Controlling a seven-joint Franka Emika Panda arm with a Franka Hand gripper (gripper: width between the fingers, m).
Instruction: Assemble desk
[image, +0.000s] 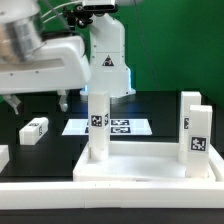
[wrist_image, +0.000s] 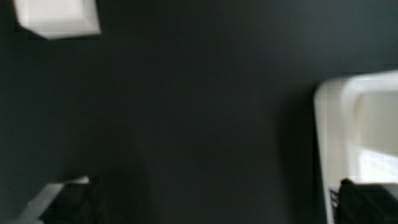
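**Jaws empty, three legs standing, loose leg waiting**

Your gripper (image: 35, 100) is hanging with its jaws spread wide and nothing between them. In the wrist view only the dark fingertips (wrist_image: 71, 205) are showing at the frame edge, with bare black table (wrist_image: 178, 120) between them. You are gripping nothing.

Working outward: the wrist view is catching a white block (wrist_image: 54, 18) at one corner, probably a loose leg, and the rounded rim of the desk top (wrist_image: 356, 130) at the opposite side. You are hovering over open table between the two.

In the exterior view the desk top (image: 150, 165) is lying flat in the foreground. One leg (image: 98, 125) is standing upright in it toward the exterior view's left, and two more legs are standing at the exterior view's right. Whether any is fully seated I cannot tell from here. A loose leg (image: 33, 129) is lying on its side on the table, near the gripper and apart from the top. Another white piece (image: 4, 156) is peeking in at the exterior view's left edge. The marker board (image: 112, 126) is lying behind the standing leg.

My reading: you are going for the loose leg next. To do it well:
- Centre the jaws over the leg's middle before descending.
- Line the fingers across its narrow faces, not along its length.
- Come down straight; the leg is light and is likely to skid if one finger lands first.
- Keep clear of the standing leg when you are carrying over.
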